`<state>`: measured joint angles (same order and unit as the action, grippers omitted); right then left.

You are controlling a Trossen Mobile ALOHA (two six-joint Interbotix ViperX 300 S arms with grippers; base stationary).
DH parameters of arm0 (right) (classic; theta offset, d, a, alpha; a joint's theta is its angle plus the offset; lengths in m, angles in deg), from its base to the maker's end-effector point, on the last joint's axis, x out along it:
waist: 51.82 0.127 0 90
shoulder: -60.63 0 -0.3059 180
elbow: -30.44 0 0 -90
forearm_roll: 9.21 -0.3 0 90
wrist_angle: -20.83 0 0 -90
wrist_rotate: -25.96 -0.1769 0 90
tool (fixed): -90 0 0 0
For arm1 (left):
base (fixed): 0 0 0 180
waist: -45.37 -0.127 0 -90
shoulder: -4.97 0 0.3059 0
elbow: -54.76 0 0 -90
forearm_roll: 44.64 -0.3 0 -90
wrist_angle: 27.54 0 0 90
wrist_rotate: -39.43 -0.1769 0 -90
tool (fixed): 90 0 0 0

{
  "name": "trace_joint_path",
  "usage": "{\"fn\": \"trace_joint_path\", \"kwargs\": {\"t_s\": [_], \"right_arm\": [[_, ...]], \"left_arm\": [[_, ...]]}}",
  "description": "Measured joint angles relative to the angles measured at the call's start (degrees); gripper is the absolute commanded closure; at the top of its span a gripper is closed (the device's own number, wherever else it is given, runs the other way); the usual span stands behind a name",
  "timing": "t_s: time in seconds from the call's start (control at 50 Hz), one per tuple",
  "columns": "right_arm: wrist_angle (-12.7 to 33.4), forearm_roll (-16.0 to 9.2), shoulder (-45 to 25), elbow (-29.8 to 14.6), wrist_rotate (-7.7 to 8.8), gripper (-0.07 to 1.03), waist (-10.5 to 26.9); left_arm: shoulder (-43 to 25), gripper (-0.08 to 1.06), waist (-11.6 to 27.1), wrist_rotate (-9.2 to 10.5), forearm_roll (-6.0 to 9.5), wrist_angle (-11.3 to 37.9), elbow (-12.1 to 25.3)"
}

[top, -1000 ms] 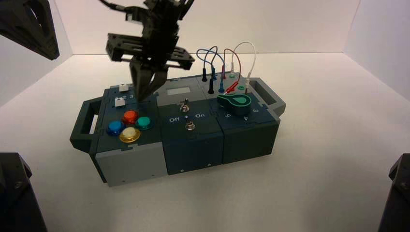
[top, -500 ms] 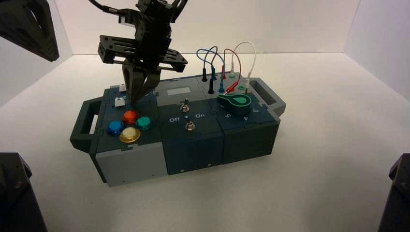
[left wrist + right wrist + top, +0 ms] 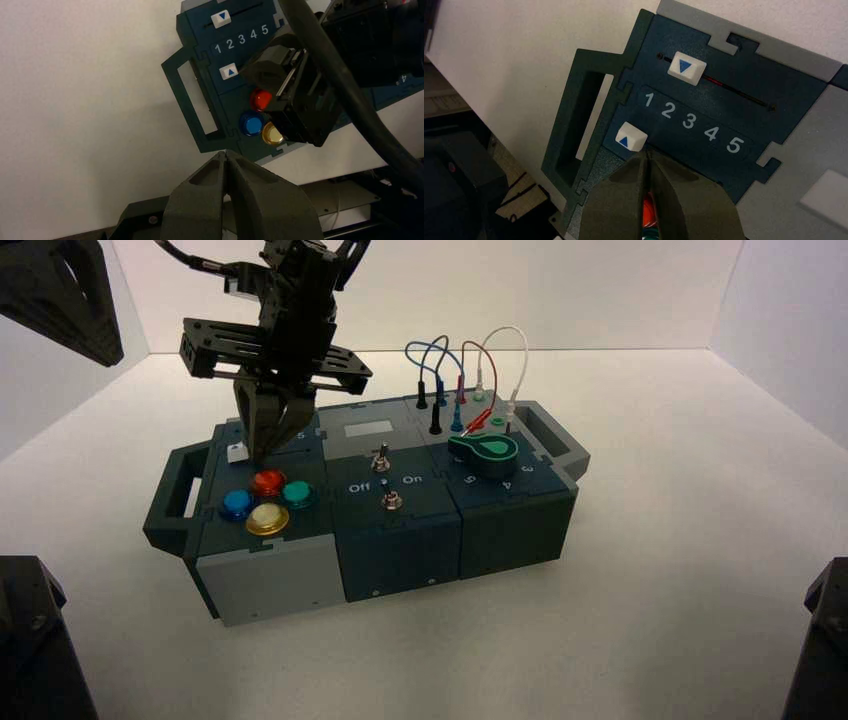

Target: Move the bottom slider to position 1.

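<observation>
Sweeping the bottom slider home to 1

Over the last half second the right hand point(image 3: 257, 462) has travelled towards nine o'clock in the high view, and the bottom slider point(image 3: 631, 136) has gone with it. The white knob now lies at about ten o'clock on the box point(image 3: 272, 585), beside the numeral 1 point(image 3: 649, 99) in the right wrist view. That looks like the wanted setting, so the job seems all but done.

The right hand is clenched, gripping nothing. Its tip sits right beside the knob, on the side of the higher numbers; whether they still touch cannot be told. This looks like a push with closed tips rather than a grasp. The red button point(image 3: 268, 482) is close by, at roughly five o'clock from the knob, so a low exit could brush it. Lifting straight up seems the safer next move.

The left hand point(image 3: 108, 360) waits, closed, above the desk point(image 3: 640, 540), at ten o'clock from the box.
</observation>
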<state>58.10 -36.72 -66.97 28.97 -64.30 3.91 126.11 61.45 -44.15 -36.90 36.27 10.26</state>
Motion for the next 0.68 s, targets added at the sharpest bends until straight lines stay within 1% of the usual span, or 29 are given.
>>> {"fn": "trace_joint_path", "kwargs": {"t_s": [0.12, 0.18, 0.34, 0.48, 0.6, 0.68], "right_arm": [[0.0, 0.2, 0.1, 0.2, 0.09, 0.99, 0.0], [-0.4, 0.4, 0.4, 1.0, 0.26, 0.99, 0.1], [-0.4, 2.3, 2.9, 4.4, 0.44, 0.99, 0.1], [-0.3, 4.1, 4.6, 6.2, 1.14, 0.99, -0.4], [-0.4, 4.4, 5.0, 6.6, 1.76, 0.99, -0.4], [-0.4, 4.4, 5.2, 6.6, 1.76, 0.99, -0.4]], "left_arm": [[0.0, 1.01, 0.1, 0.0, -0.18, -0.2, -0.3], [0.0, 1.01, 0.0, 0.0, -0.53, -0.2, -0.3], [0.1, 1.01, 0.1, -0.09, -1.76, -0.4, -0.3], [0.1, 1.01, 0.1, -0.09, -1.85, -0.5, -0.3], [0.3, 1.01, 0.1, -0.09, -1.93, -0.6, -0.3], [0.5, 1.01, 0.0, -0.09, -1.93, -0.6, -0.3]]}}
